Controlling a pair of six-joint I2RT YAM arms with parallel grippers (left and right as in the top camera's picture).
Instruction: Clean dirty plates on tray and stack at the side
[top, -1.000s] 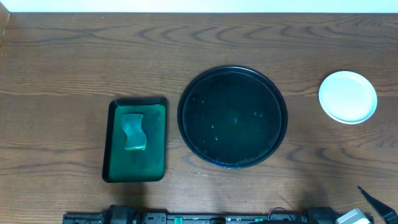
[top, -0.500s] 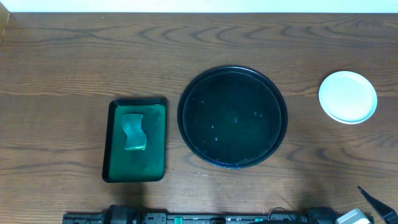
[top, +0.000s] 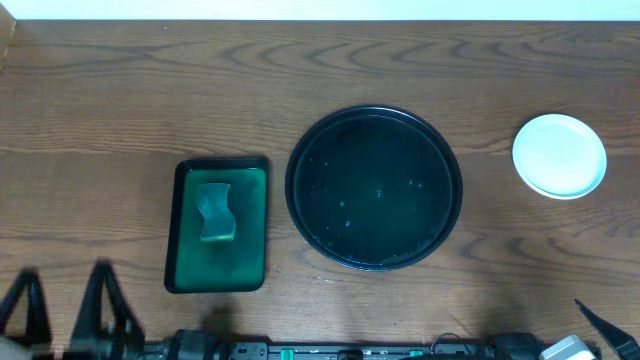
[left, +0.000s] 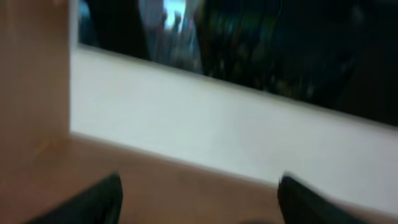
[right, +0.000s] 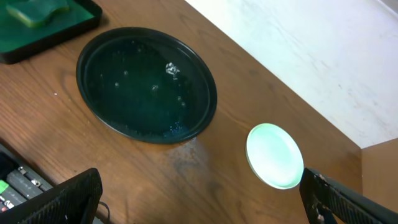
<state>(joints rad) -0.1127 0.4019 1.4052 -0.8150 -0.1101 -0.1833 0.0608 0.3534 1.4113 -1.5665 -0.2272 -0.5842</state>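
Jaws, left: wide apart, nothing between them; the left gripper (top: 62, 310) stands at the near-left edge of the table (top: 150, 90), its two dark fingers (top: 100, 300) side by side and well clear of every tray; its own camera is blurred and shows only the two fingertips against a pale wall and brown wood
Jaws, right: spread fully, holding nothing; the right gripper (right: 200, 180) hangs over the near-right part of the table, with bare wood between its fingertips; from overhead only one dark tip shows, at the lower right corner
Plates: the plates (top: 559, 155) show as one pale round disc on bare wood at the far right, well apart from the tray's rim; it looks white from above and mint-tinted in the right wrist view; how many lie stacked there I cannot tell
Tray: the tray (top: 375, 190) is round, glossy and black with a raised rim; it sits near the table's middle; small wet specks glint on its floor
Green tray: the green tray (top: 190, 250) is rectangular and lies just left of the black one, not touching it
Sponge: the sponge (top: 215, 210) is green and waisted; it lies in the far half of the green tray
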